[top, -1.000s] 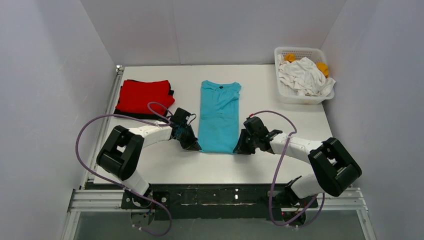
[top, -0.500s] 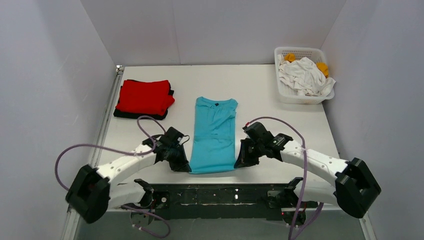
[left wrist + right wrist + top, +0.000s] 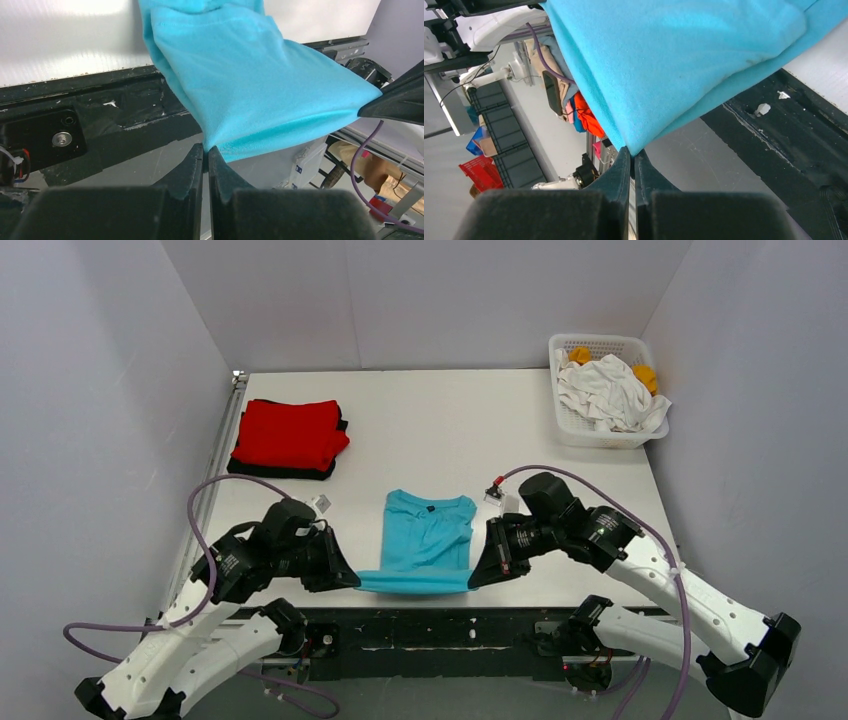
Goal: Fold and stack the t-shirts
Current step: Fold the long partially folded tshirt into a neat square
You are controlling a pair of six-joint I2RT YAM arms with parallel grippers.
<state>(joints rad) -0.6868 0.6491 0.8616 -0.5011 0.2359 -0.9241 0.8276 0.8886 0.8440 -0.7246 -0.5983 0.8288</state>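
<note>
The turquoise t-shirt (image 3: 428, 538) lies folded lengthwise, collar away from me, its near hem lifted over the table's front edge. My left gripper (image 3: 352, 579) is shut on its near left corner; the wrist view shows the cloth (image 3: 255, 85) pinched at my gripper (image 3: 206, 148). My right gripper (image 3: 476, 579) is shut on the near right corner, the cloth (image 3: 674, 65) pinched at my gripper (image 3: 632, 151). The red t-shirt (image 3: 290, 432) lies folded on top of the black t-shirt (image 3: 280, 470) at the left.
A white lattice basket (image 3: 576, 428) at the back right corner holds white (image 3: 608, 390) and orange (image 3: 645, 375) shirts. Grey walls enclose the table on three sides. The black frame rail (image 3: 440, 628) runs along the front edge.
Both grippers pulled the turquoise shirt toward me, from mid-table to the front edge, and lifted its near hem. Both arms drew back and rose.
</note>
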